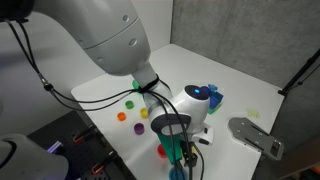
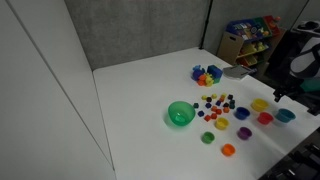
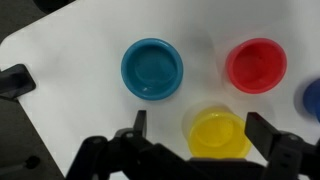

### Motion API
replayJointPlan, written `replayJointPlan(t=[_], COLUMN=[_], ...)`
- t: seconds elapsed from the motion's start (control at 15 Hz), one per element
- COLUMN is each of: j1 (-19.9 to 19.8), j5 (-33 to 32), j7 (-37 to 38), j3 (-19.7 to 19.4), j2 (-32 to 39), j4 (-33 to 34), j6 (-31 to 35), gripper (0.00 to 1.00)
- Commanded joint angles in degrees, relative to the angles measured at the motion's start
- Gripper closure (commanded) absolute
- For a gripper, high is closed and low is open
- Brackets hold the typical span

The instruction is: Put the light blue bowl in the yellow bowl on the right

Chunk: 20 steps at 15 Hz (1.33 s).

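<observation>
The light blue bowl [image 3: 152, 69] sits empty on the white table [image 3: 70, 60], near the yellow bowl [image 3: 218, 133], so the gripper [image 3: 197, 122], hovering over the yellow one with fingers spread wide, should shift across and straddle the blue rim before closing.

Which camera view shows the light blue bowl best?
Wrist view: the light blue bowl shows whole, from above, empty. An exterior view shows it as a small bowl; in an exterior view the arm seems to hide it.
</observation>
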Motion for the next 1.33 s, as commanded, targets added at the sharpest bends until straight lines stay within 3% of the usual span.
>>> replayJointPlan(t=[0.0, 1.13, 1.2, 1.27], j1=[-0.6, 1.3, 1.5, 1.8], j5=[-0.7, -3.1, -3.2, -3.2], j7=[-0.2, 0.6, 0.7, 0.7], j3=[-0.8, -2.6, -2.7, -2.7], j2=[3.3, 11.1, 11.3, 11.5], j4=[2.3, 0.7, 0.7, 0.7], j6=[1.0, 8.1, 8.2, 8.3], gripper=[0.0, 0.0, 0.22, 0.26])
